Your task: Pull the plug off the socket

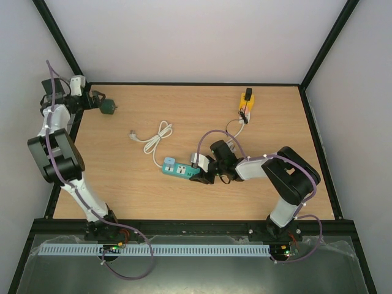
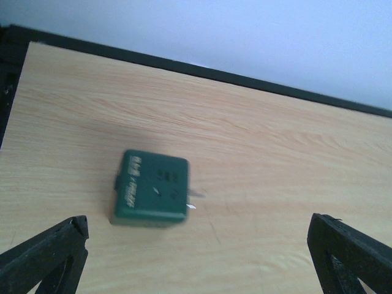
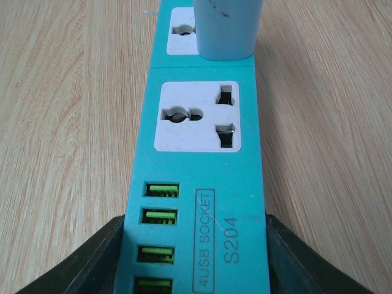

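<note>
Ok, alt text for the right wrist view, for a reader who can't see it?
A teal power strip lies on a wooden table, its near end gripped between the jaws of the right gripper. Along its top: four green USB ports, an empty white socket, then a pale plug seated in the farther socket.

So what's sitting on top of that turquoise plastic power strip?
On the turquoise power strip, a pale boxy plug covers most of the far socket. The nearer white socket and green USB ports are bare.

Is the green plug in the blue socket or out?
Out. The green plug lies on the table, far from the power strip.
</note>
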{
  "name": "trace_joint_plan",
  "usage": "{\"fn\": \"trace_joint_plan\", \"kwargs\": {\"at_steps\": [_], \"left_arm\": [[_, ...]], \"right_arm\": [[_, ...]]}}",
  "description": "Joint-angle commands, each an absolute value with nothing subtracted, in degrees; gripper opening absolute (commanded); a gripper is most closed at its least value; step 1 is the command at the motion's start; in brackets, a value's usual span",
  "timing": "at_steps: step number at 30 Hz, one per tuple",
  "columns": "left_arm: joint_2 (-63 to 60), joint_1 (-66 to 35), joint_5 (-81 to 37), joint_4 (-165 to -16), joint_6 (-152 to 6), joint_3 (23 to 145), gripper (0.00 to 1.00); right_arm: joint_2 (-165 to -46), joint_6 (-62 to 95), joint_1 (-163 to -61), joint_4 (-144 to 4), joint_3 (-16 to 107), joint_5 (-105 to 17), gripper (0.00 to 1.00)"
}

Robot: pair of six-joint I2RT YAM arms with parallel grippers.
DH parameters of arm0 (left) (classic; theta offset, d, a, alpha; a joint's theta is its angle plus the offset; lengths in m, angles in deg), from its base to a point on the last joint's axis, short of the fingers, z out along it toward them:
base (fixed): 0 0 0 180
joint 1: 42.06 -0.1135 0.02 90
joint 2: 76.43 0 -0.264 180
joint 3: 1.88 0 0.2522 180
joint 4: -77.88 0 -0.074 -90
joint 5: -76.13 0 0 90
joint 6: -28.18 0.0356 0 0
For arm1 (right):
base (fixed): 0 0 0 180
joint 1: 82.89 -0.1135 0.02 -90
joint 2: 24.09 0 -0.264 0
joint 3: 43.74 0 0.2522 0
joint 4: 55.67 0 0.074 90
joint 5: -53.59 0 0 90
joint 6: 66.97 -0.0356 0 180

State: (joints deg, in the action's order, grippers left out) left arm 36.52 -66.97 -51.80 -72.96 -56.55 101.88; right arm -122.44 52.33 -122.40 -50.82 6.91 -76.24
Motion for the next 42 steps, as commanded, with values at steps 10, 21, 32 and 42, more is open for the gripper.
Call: {"fn": "trace_joint_plan", "kwargs": {"at_steps": [10,21,32,42], "left_arm": [[10.3,-51.1,-62.3,-49.4,-2.2,80.4,1.00],[2.5,-32.6,-55.2,-49.6,13.1,66.7,0.92],[9.0,-23.7,-51.0,-51.3,14.9,67.7,0.81],[12.3,-20.4,-47.7,-57.0,12.1,67.0,0.70]], "right_arm": [[-122.6,52.9,-121.7,-51.9,4.9,-70.9,0.04],[-122.8,54.0,-121.7,-52.9,5.0,-72.2,0.05],[-122.8,54.2,-121.8,-53.0,5.0,-72.3,0.05],[-122.5,54.6,-121.8,-53.0,4.6,-72.6,0.06]]}}
